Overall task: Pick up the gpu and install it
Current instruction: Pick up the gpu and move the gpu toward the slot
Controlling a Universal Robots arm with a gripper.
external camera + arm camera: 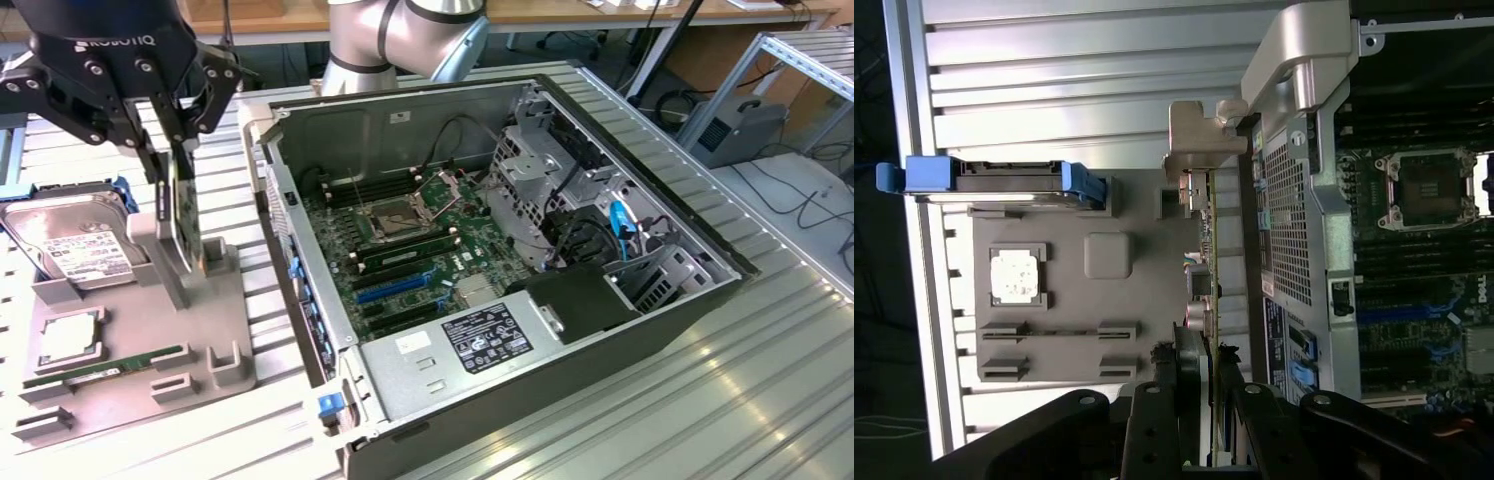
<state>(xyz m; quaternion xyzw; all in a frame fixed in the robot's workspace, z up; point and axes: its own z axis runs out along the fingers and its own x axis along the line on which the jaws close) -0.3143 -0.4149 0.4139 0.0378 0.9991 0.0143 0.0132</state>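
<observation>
Hand [174, 175] at the exterior view's upper left, lowered over the grey holder tray [147, 340]; fingers set narrow, one on each face of the gpu [187, 235], gripping it. Gpu stands upright on its long edge in a slot of the tray, lower edge down in the slot, not lifted clear. Wrist view: card seen edge-on [1204, 250], running from the hand [1206, 400] to its silvery end bracket [1199, 135], just beside the perforated rear wall of the computer case [1289, 230]. Same tray [1064, 320] carries a hard drive [74, 240] in blue rails, a square processor [67, 340] and a green memory stick [107, 368] standing on its long edge. Case [641, 350] lies on its side, open, on the ribbed metal surface [747, 400], at the exterior view's right of the tray; motherboard [400, 250] exposed inside
</observation>
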